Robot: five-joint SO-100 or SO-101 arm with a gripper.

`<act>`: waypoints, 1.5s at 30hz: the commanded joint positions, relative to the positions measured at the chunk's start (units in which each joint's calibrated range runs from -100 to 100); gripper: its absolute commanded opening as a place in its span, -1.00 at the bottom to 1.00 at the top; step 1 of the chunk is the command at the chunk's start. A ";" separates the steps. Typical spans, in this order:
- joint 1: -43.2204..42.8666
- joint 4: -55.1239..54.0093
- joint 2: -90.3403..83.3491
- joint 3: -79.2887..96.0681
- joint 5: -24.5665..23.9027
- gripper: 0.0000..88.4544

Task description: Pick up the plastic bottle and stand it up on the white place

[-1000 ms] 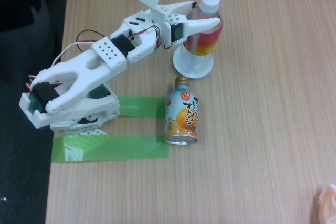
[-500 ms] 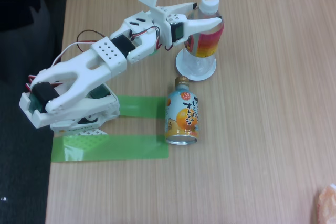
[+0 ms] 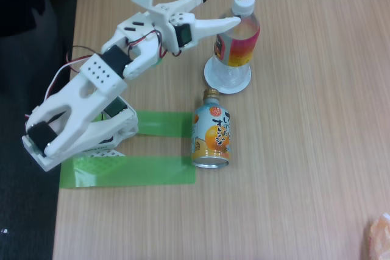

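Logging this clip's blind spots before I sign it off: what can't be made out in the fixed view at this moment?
- Whether the lower finger tip of the white two-finger gripper touches the clear plastic bottle with white cap: they overlap.
- The round white dish: its middle is hidden under the bottle.
- A pale peach object: cut off by the right edge.
- The orange-drink can's label text: too small.

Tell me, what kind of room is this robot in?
Probably a hobby or lab desk, though the room itself is out of view. A small white robot arm sits on a wooden table, its base over strips of green tape, with a plastic bottle and an orange-drink can to practise on.
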 commanded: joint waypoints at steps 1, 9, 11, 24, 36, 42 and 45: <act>0.74 3.48 -6.36 -1.05 0.31 -0.05; 15.04 3.22 -21.90 -1.15 9.81 -0.05; 19.63 3.13 -23.92 -1.15 13.33 -0.05; 36.81 -13.35 -28.79 1.12 38.41 -0.05; 36.96 -63.30 -28.79 15.79 48.91 -0.17; 36.96 -87.08 -28.79 24.21 48.91 -0.52; 36.96 -98.93 -28.79 29.73 48.60 -0.60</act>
